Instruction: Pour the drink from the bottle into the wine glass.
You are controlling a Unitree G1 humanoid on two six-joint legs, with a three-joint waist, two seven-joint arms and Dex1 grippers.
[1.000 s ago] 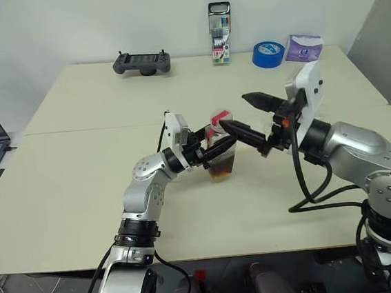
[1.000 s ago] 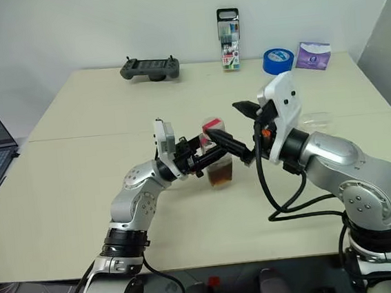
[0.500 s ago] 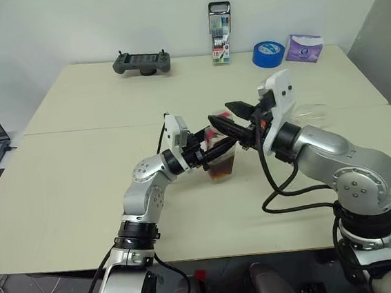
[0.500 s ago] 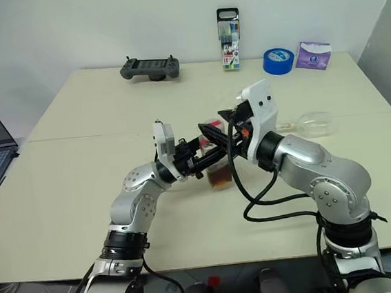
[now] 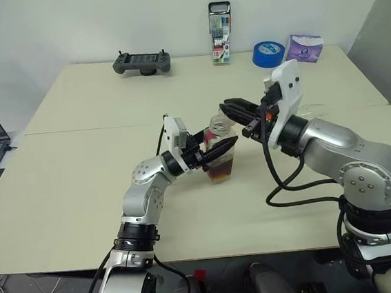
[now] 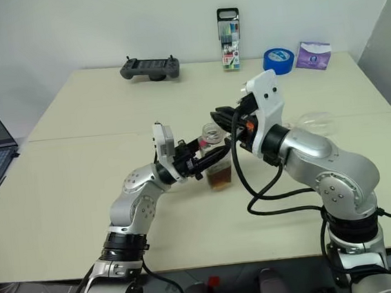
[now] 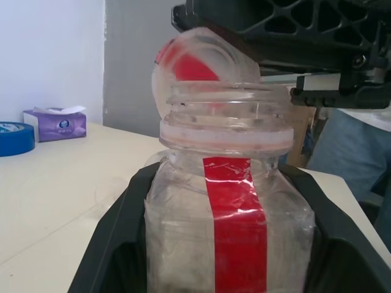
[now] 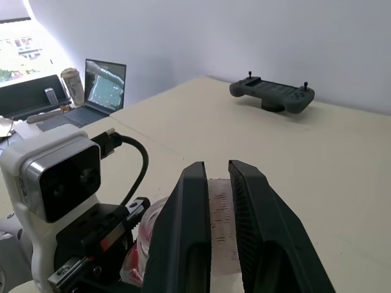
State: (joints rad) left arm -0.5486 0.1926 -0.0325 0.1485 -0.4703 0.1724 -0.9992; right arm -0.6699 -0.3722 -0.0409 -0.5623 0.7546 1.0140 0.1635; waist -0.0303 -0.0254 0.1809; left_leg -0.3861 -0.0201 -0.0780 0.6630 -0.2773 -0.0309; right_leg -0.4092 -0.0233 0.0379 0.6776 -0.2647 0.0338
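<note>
Beige worktop [image 5: 83,199] at frame centre: the bottle [image 5: 219,159] is clamped upright by the left gripper [image 5: 213,152], steadied while the cap [image 7: 195,61] (already lifted off) is pinched in the right gripper [image 5: 230,106].

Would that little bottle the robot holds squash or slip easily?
Probably light: the bottle is small, with the drink only near its bottom. Its thin clear plastic walls likely give when squeezed. The left gripper clamps both sides, so slipping seems unlikely.
</note>
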